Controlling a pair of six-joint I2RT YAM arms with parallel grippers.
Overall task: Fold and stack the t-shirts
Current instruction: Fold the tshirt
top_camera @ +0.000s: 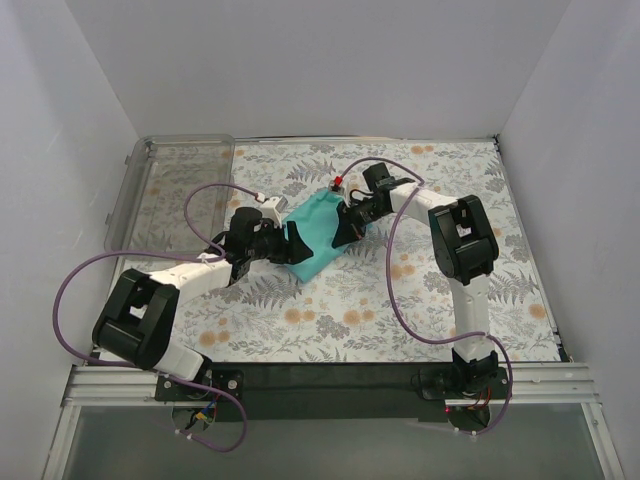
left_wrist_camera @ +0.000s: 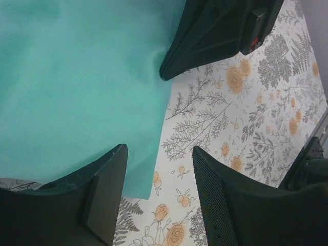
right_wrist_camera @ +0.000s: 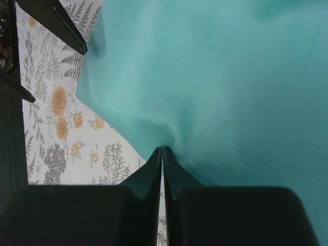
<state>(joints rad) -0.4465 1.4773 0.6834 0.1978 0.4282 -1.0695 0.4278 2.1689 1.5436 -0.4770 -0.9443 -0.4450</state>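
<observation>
Markings: small red patch (left_wrist_camera: 253, 38) on the housing of your right end effector (top_camera: 345, 228), too blurred to read.
Surface: white covering printed with grey ferns and orange flowers (top_camera: 400, 300); both arms are bolted at its near edge.
Room: plain white walls (top_camera: 320, 70) close in on three sides. A clear plastic bin (top_camera: 120, 200) sits on the far left corner of the surface.
Garment: one teal-green t-shirt (top_camera: 318, 215) lies folded into a narrow strip at the middle of the surface, slanting from far right to near left, well apart from the bin.
Left arm: your left end effector (top_camera: 285, 248) sits at the t-shirt's left edge with its fingers (left_wrist_camera: 102, 189) spread. One finger is over the cloth and the other over bare floral print, and nothing is gripped between them.
Right arm: your right end effector meets the t-shirt's right edge, opposite the left one. In its wrist view the fingers (right_wrist_camera: 154, 169) are pressed together, and the fabric puckers into soft wrinkles at their tips, pinched there at the hem.
Between the arms: the t-shirt spans the gap, flat on the surface apart from that gathered spot.
</observation>
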